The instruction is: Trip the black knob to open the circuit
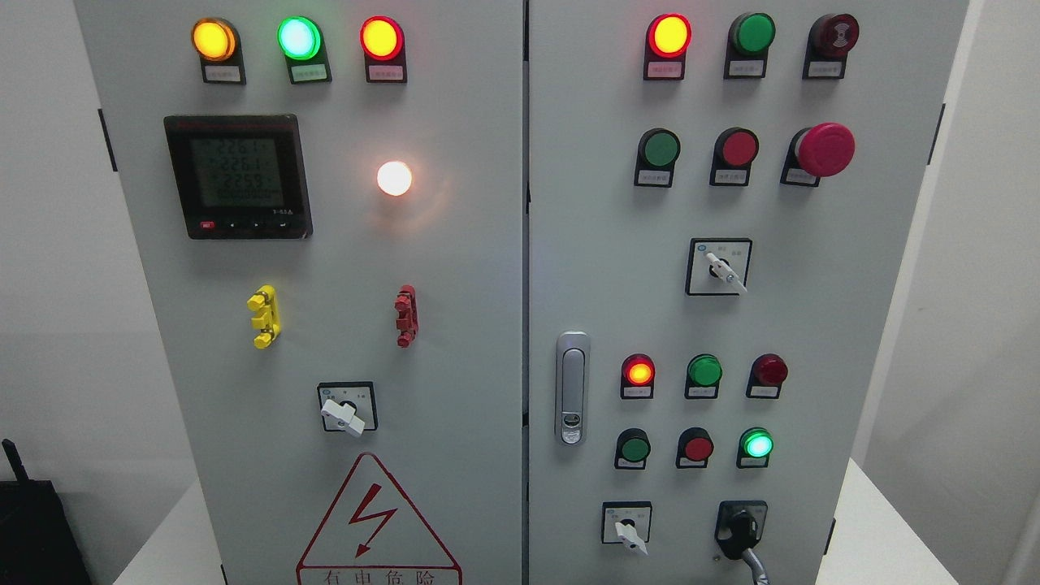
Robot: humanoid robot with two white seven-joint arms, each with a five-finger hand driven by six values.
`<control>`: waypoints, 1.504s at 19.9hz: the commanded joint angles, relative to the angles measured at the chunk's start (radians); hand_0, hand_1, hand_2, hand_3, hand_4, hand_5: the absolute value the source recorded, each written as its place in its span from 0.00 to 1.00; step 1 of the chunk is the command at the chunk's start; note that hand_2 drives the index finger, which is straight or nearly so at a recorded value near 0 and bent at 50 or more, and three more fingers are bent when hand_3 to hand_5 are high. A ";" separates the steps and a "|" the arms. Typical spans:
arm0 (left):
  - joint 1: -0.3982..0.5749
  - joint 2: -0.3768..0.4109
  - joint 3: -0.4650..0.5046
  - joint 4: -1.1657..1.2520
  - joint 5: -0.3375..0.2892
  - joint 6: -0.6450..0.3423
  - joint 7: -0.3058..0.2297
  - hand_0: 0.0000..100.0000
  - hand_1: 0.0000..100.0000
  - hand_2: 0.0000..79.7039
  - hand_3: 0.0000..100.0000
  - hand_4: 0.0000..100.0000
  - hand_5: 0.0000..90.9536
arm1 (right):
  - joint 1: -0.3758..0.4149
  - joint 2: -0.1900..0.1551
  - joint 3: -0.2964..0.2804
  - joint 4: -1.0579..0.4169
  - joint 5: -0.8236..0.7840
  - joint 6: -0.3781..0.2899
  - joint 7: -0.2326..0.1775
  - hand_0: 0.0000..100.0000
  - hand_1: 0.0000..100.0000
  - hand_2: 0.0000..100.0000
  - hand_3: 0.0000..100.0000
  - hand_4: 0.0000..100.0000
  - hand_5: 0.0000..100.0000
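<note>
Neither robot hand is in the head view, so their state can't be told; no arm enters from either lower corner. The frame is filled by a grey control cabinet [455,244] with two doors. The black knob [741,526] sits at the bottom right of the right door, low in the picture, just right of a white-handled selector switch [627,528]; a grey lever or cable tail runs down from it toward the bottom edge. Which way the knob points is hard to read from here. Nothing is touching it. Lamps lit: yellow, green and red along the top of the left door, a white lamp [395,178] beside the digital meter [238,175], which shows readings, a red lamp [669,34] top of the right door, a smaller red one [639,372] mid-right and a green one [757,444] below it. Judging by the lit lamps and live meter, the circuit looks still closed, so the task seems not started: reach, grasp and turning the knob are all left. The red mushroom stop button [824,149] is well above the knob, and the door latch [572,388] is off to its left. A white bench [881,536] shows at lower right.
</note>
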 commanded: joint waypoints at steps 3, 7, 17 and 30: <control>0.000 0.000 0.001 0.001 0.002 0.001 0.000 0.12 0.39 0.00 0.00 0.00 0.00 | -0.017 -0.007 0.004 -0.018 -0.004 -0.035 0.024 0.93 0.97 0.00 1.00 1.00 0.94; -0.002 0.000 0.001 0.001 0.002 0.001 0.000 0.12 0.39 0.00 0.00 0.00 0.00 | -0.017 -0.006 -0.018 -0.015 -0.006 -0.035 0.024 0.93 0.97 0.00 1.00 1.00 0.94; 0.000 0.000 0.001 0.001 0.002 0.001 0.000 0.12 0.39 0.00 0.00 0.00 0.00 | -0.016 -0.007 -0.042 -0.015 -0.008 -0.036 0.024 0.93 0.97 0.00 1.00 1.00 0.94; 0.000 0.000 0.001 0.001 0.002 0.001 0.000 0.12 0.39 0.00 0.00 0.00 0.00 | 0.025 -0.004 -0.048 -0.047 -0.020 -0.047 0.015 0.95 0.98 0.00 1.00 1.00 0.94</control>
